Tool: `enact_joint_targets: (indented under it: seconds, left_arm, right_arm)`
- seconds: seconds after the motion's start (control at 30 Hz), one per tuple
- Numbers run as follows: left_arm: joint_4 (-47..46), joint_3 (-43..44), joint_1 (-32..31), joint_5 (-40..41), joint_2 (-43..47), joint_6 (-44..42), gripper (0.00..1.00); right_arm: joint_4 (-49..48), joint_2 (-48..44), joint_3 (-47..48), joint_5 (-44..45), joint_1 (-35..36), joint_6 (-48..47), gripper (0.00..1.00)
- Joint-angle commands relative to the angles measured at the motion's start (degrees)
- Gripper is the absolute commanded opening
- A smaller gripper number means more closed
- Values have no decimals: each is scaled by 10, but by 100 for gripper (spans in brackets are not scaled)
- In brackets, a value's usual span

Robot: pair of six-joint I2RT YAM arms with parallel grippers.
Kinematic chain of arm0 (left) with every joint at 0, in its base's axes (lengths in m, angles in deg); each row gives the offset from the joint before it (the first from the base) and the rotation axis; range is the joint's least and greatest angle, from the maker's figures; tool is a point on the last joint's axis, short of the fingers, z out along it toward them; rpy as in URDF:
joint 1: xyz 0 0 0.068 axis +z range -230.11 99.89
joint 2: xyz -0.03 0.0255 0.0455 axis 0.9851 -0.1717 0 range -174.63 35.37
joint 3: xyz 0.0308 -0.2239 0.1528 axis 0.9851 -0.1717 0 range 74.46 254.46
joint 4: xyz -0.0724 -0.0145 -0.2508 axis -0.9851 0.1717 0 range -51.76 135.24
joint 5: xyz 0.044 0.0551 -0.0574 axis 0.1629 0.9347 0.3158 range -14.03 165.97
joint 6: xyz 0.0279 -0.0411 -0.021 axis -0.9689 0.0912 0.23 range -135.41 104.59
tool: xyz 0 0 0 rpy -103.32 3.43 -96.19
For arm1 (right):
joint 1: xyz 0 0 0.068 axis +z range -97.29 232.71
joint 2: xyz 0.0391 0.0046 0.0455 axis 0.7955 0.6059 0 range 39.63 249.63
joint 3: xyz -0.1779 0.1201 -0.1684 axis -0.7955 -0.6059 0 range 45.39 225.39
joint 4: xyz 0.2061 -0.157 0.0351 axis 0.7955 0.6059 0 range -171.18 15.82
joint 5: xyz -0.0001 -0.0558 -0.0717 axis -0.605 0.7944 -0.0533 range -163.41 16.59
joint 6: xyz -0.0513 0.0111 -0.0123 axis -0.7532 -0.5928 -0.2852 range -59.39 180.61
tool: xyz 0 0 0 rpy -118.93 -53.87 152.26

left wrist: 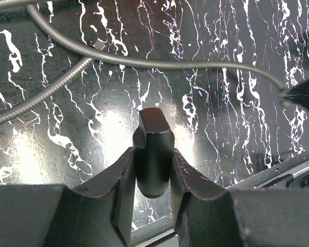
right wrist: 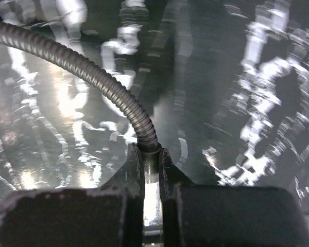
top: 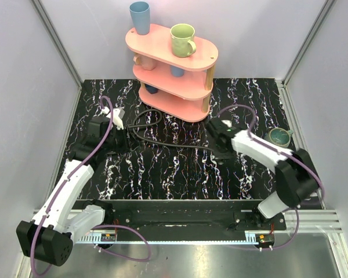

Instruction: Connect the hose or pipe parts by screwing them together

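stretching forward, left end effector (left wrist: 153,157) grips black fitting (left wrist: 153,134); right end effector (right wrist: 150,157) clamps hose (right wrist: 92,77) end.

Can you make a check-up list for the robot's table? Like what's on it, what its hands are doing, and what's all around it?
Surface: black tabletop with white marbling and bright glare patches.
Job's things: ridged hose lying in loops across the middle; black fitting, not joined to the hose yet.
Clutter: pink shelf at the back, with a blue cup and a green mug on top and more cups on the lower tiers; dark mug beside the right arm.
Grippers: left gripper shut on the black fitting; right gripper shut on the hose's end.
Cables: purple cables run along both arms.
Surroundings: pale walls on three sides, with metal frame posts in the corners.
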Motion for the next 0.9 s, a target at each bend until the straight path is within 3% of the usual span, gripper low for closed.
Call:
enact_joint_targets:
  seconds: [0.0,0.2,0.4,0.63,0.87]
  left_arm:
    - [-35,-3,3,-15,4,4,0]
    - [-35,-3,3,-19,5,4,0]
    - [-36,-1,3,-26,4,3,0]
    - [-38,3,3,-29,5,2,0]
    - [-36,3,4,-16,13,-1,0]
  right_arm:
    - [41,-125,-60,54,-85,100,0]
    - [9,-207,-100,57,-131,166,0]
    - [-136,-222,-199,-128,-112,202,0]
    - [-265,-210,-261,-198,-14,313,11]
    - [-373,-94,-209,-180,138,430,26]
